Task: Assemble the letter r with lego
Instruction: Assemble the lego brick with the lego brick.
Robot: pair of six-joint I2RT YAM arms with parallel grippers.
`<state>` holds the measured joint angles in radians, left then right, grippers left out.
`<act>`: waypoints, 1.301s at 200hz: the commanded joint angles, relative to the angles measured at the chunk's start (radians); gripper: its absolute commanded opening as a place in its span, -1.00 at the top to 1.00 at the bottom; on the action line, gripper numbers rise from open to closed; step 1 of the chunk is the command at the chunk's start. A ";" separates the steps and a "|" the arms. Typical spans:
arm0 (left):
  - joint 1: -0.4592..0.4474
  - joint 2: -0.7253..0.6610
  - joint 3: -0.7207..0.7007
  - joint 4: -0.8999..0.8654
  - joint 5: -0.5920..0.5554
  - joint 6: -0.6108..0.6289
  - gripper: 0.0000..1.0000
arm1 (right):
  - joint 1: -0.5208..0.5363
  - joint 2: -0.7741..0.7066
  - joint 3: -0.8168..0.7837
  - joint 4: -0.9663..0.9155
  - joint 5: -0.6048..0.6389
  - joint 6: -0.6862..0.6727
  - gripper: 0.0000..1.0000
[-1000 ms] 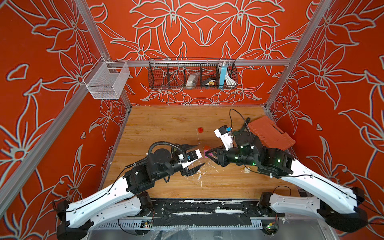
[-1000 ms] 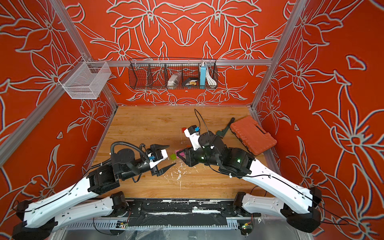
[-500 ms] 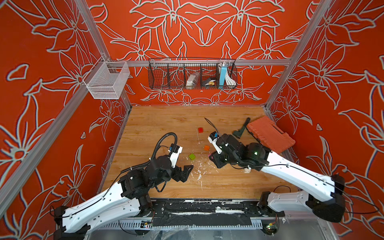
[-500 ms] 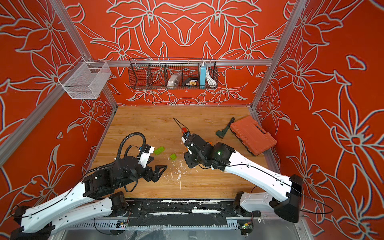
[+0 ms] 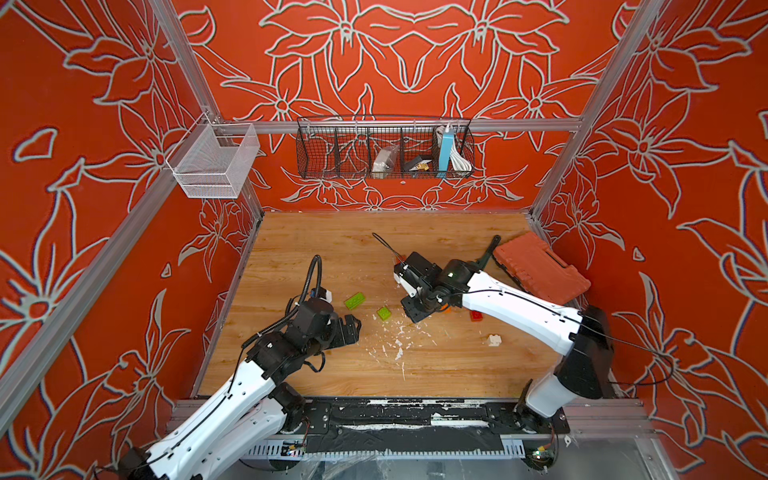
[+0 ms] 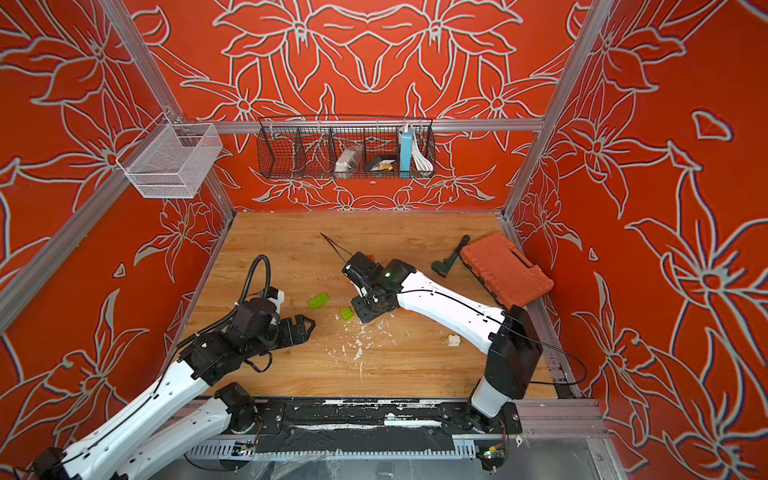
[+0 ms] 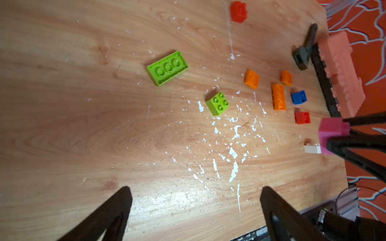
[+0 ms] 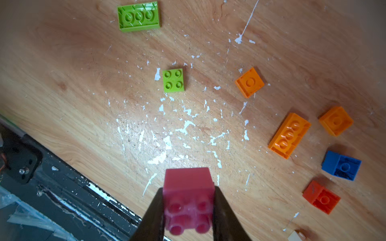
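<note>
Right tool (image 8: 189, 208) clamped on pink 2x2 brick (image 8: 188, 183), held above surface (image 8: 62, 62). Left tool (image 7: 195, 191) jaws wide apart, empty. Loose on surface between the tools: lime 2x4 brick (image 7: 167, 68), lime 2x2 brick (image 7: 217, 103).

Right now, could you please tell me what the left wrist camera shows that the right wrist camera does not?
Only the left wrist view: the open left gripper, a far red brick, the black tool and the orange case. Only the right wrist view: the studded face of the pink brick, clamped in the right gripper. Both: the long green brick, small green brick, three orange bricks, blue brick and a near red brick.
</note>
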<state>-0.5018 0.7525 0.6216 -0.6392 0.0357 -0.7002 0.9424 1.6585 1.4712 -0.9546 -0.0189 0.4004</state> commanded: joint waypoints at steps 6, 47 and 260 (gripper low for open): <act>0.114 0.126 0.040 0.016 0.187 0.006 -0.97 | -0.008 0.100 0.083 -0.064 0.009 -0.022 1.00; 0.151 0.229 0.105 -0.069 0.180 0.009 -0.97 | -0.008 0.236 0.192 -0.055 0.007 -0.036 1.00; 0.413 0.088 -0.158 0.240 0.527 -0.045 -0.97 | -0.004 0.653 0.606 -0.237 -0.034 -0.006 1.00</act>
<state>-0.0971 0.8425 0.4618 -0.4133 0.5369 -0.7437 0.9401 2.2776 2.0296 -1.1389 -0.0540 0.3805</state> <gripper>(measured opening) 0.984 0.343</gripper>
